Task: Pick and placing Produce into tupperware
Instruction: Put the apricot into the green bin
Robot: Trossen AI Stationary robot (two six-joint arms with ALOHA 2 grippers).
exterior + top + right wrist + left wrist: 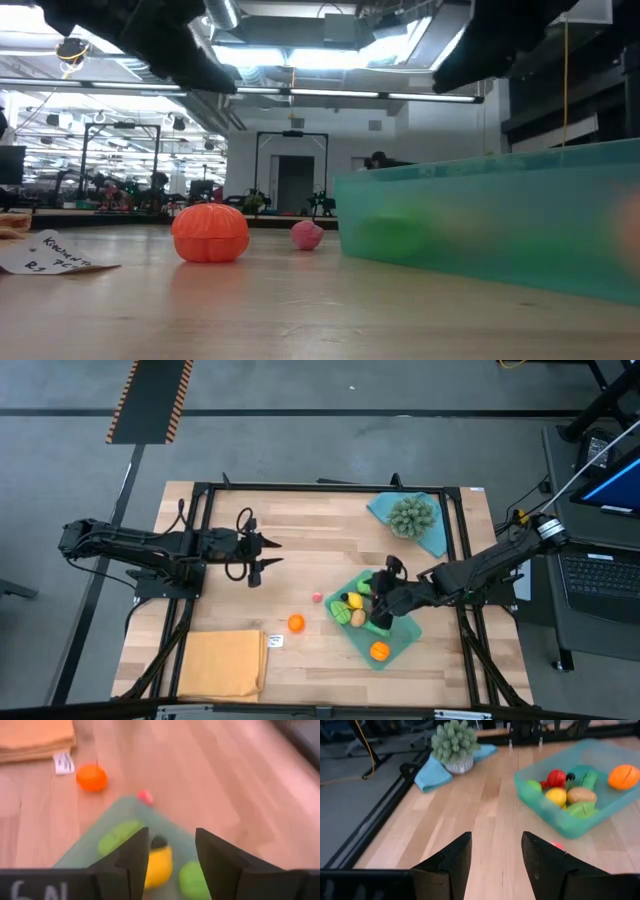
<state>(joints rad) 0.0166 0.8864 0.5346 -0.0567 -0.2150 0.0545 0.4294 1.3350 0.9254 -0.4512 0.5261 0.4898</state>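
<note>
From above, the right gripper (pixel 381 600) is seen reaching across the teal tupperware (pixel 398 645) at the table's right, over several produce pieces, while the left gripper (pixel 262 553) is held parted and empty above bare wood. An orange pumpkin (pixel 296 623) and a small pink piece (pixel 317 598) are left outside, near a paper tag (pixel 275 641). At table level, handwriting on that tag (pixel 45 252) is partly legible. In the right wrist view, its fingers (pixel 135 855) are parted above a yellow piece (pixel 159 862), gripping nothing.
</note>
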